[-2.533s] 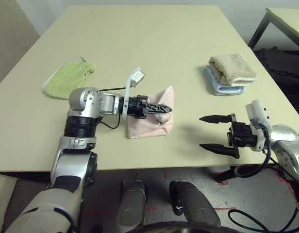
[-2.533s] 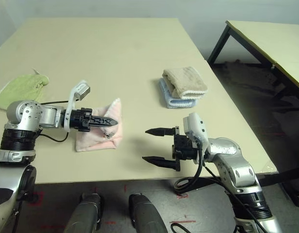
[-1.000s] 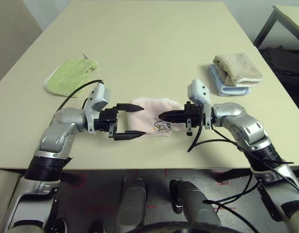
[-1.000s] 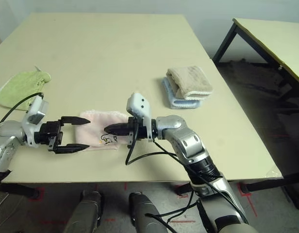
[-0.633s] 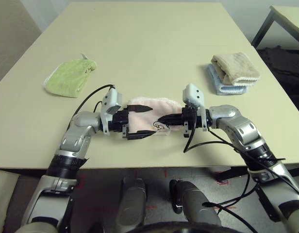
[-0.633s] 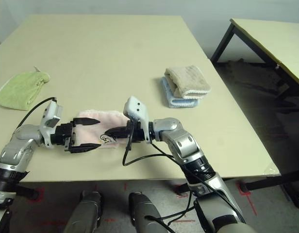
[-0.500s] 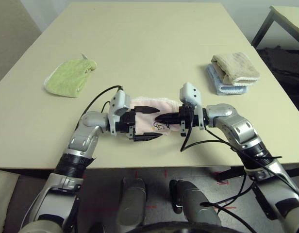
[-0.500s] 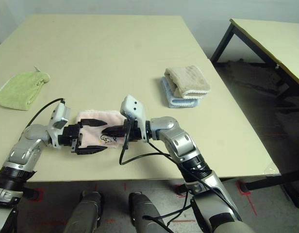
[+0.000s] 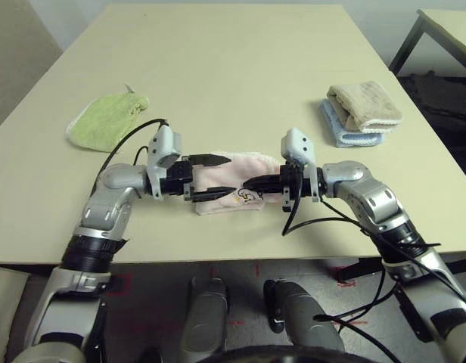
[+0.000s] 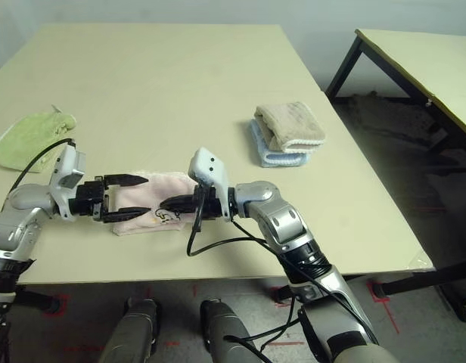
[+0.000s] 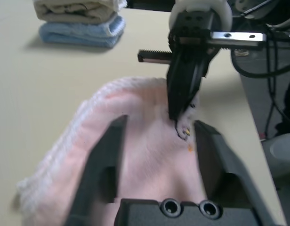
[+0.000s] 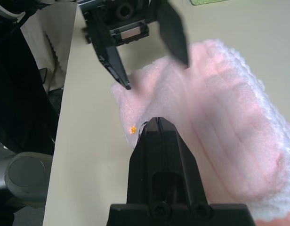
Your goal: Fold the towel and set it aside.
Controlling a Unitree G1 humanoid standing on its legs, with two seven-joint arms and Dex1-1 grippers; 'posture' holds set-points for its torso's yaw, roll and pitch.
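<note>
The pale pink terry towel with white scalloped edging (image 9: 250, 164) is lying between the two grippers, directly ahead of both, its folded long side running roughly along the line from one to the other. The left black two-fingered gripper (image 9: 225, 175) is reaching over its near end with fingers parted, one toward the far edge and one toward the near edge; it is gripping nothing. The right black two-fingered gripper (image 9: 245, 184) is keeping its fingers clenched, the tips resting on or just above the dark embroidered lettering (image 10: 167, 215); whether any cloth is pinched in them, I cannot quite tell. Both are sitting about equally close. The coming move is probably asking the left fingers to close on the towel's end while the right tips are steadying the middle; a loose top layer could be slipping.
</note>
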